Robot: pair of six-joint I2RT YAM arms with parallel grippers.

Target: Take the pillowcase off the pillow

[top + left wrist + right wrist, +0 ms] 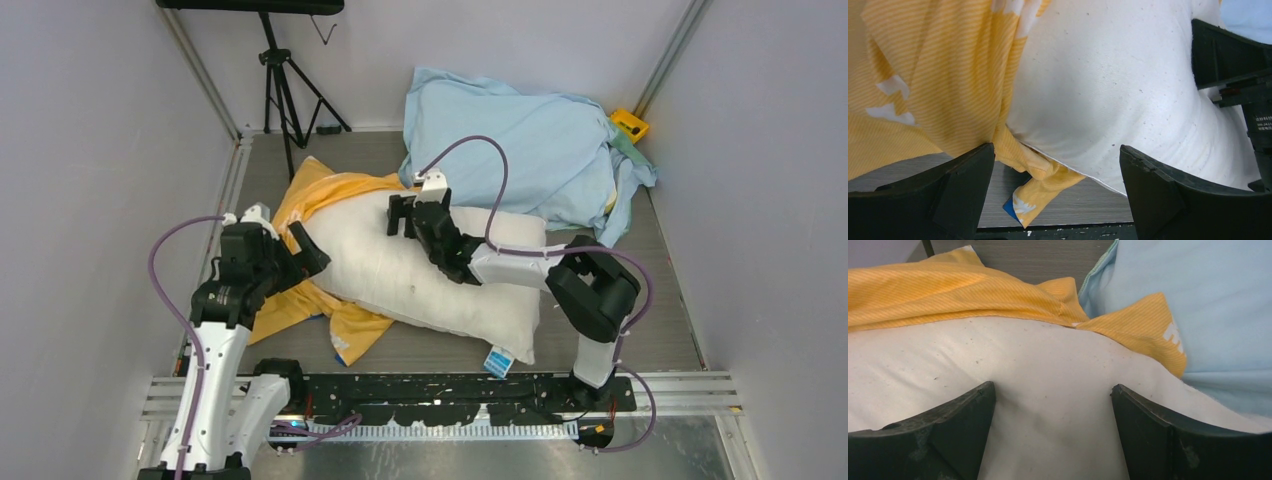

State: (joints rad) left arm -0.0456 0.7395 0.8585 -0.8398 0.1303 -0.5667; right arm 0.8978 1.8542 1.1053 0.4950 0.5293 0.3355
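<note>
The pillow (pixel 430 275) lies across the middle of the table (pixel 430 355). Most of its white body is bare, with the blue tag (pixel 497 360) at the near corner. The pillowcase (pixel 335 190) is bunched round the far-left end, and a fold of it is trapped under the pillow's near-left edge.

The right gripper (pixel 402 215) sits low over the bare pillow, jaws spread wide and holding nothing. Its wrist view shows both fingers astride plain white fabric, with the orange hem just beyond. That looks like a spot chosen to pin the pillow down while the other side pulls.

The left gripper (pixel 305 250) is at the left end, also released and empty. Between its fingers are the folded orange edge and the pillow's rounded corner, which is the place to pinch cloth. The danger, I'd say, is catching pillow along with case.

The light-blue cushion (pixel 520 140) rests right against the far side, out of the job.
</note>
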